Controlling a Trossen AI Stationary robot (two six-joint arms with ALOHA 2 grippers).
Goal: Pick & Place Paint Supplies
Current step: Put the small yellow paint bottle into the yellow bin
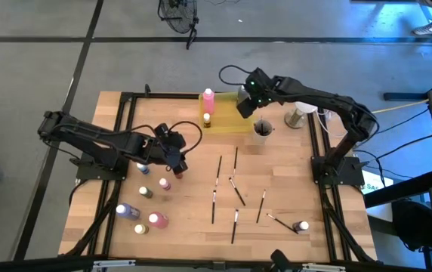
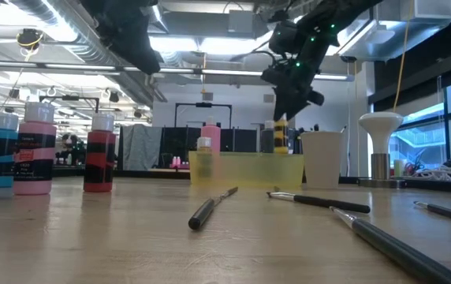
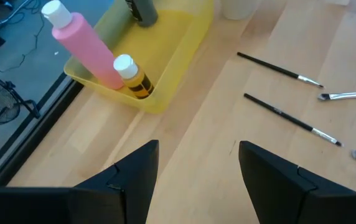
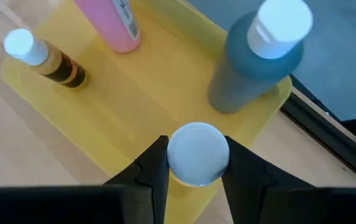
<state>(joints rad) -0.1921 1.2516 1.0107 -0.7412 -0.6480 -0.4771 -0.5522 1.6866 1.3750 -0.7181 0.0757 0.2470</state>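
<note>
A translucent yellow tray (image 1: 227, 119) lies at the table's far middle. In it stand a tall pink bottle (image 4: 116, 22), a small yellow black-banded bottle (image 4: 50, 62) and a grey bottle (image 4: 256, 59). My right gripper (image 4: 195, 168) hangs over the tray's right end, shut on another small yellow bottle (image 2: 280, 138) with a white cap. My left gripper (image 3: 196, 168) stands open above bare wood left of centre, nothing between its fingers. Several bottles (image 1: 146, 193) stand at the near left. Several thin dark brushes (image 1: 236, 189) lie flat in the middle. My right gripper pinches the small yellow bottle just under its white cap (image 4: 196, 152), one finger on each side. The fingers come from above, slanting down. The bottle hangs upright below them (image 2: 280, 142) over the tray's right end; whether its base touches the tray floor I cannot tell.
A grey-beige cup (image 1: 262, 130) stands just right of the tray, with a white mushroom-shaped thing (image 1: 297, 117) beyond it. One more bottle (image 1: 301, 226) sits at the near right beside a brush. Black frame rails (image 1: 318, 143) run along the table's sides.
</note>
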